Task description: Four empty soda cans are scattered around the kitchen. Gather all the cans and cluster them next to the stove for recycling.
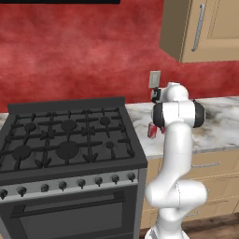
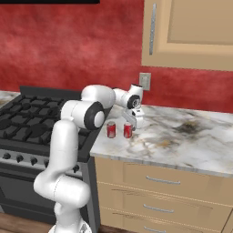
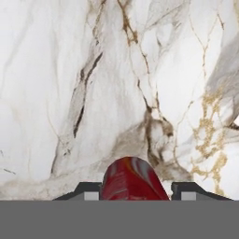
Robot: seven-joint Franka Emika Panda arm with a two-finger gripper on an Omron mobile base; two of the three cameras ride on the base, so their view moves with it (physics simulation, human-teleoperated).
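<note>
Gripping red soda can (image 3: 133,179) in pincer (image 3: 134,189) over marble counter (image 2: 182,141); second red can (image 2: 111,130) beside stove (image 1: 65,140).

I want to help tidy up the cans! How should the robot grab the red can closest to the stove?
Take the red can by the stove by its round sides near the top, coming straight down from above. It stands upright on the counter, with the other can close beside it, so a sideways approach looks crowded. The gripper is shut on that other can in the same way.
</note>
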